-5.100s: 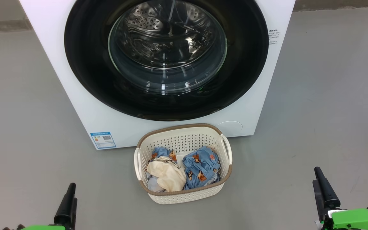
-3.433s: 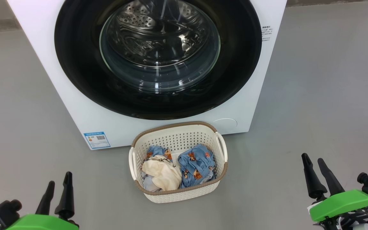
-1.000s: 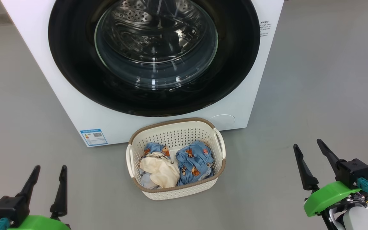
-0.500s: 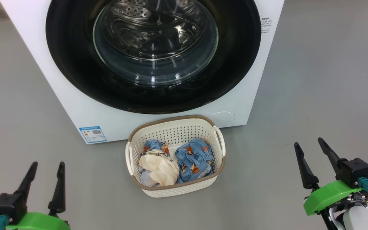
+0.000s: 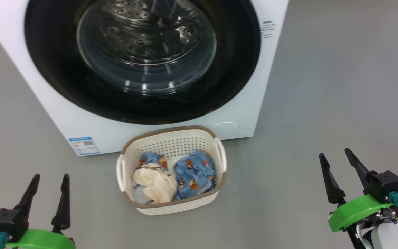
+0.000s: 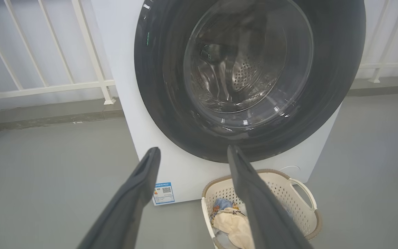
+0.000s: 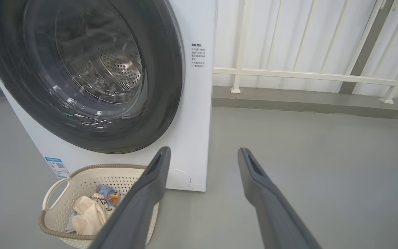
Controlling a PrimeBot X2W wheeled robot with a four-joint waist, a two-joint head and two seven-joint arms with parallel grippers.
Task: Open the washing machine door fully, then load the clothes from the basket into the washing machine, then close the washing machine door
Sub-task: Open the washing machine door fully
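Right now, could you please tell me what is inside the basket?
The basket holds crumpled blue bear-print clothes and one cream piece; anything beneath them is covered.

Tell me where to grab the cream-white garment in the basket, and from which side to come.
Pinch the cream-white garment at its raised, crumpled middle, coming straight down. It lies on top in the left half of the basket, and the perforated walls block any sideways approach. The open left gripper looks nearer.
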